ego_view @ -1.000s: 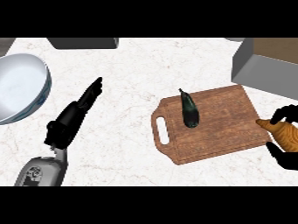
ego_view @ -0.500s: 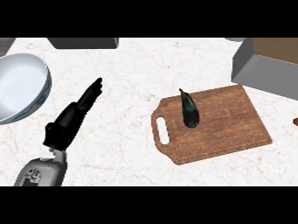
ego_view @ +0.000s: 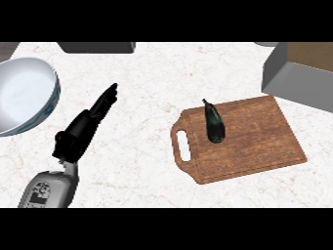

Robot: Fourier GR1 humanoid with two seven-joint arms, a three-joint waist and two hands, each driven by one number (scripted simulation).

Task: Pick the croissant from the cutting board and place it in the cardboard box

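left hand (ego_view: 82, 131): black, at the left of the head view, on a grey forearm (ego_view: 51, 189) that comes up from the lower edge; it lies edge-on over the bare counter, fingers straight and together, pointing up and to the right; it holds nothing and touches no object.
right hand: shows nowhere in the head view.
croissant: shows nowhere in the head view, neither on the board nor in what can be seen of the box; its place cannot be told.
board (ego_view: 239, 139): brown wood, right of centre, turned a little so its long edges slope; a slot handle is cut along its left side.
dark vegetable (ego_view: 214, 122): slender, dark green to black, lying on the upper left part of the board, its thin stem end toward the top; it is the only thing on the board.
box (ego_view: 309, 78): at the upper right corner, grey outer walls and a brown inside, cut off by the view's edge; it stands just above and to the right of the board, apart from it.
bowl (ego_view: 11, 97): large, pale, with a bluish rim, at the left edge, just beside the left hand's upper left.
grey block (ego_view: 96, 47): dark, at the top edge, left of centre.
counter (ego_view: 155, 83): white, marbled.
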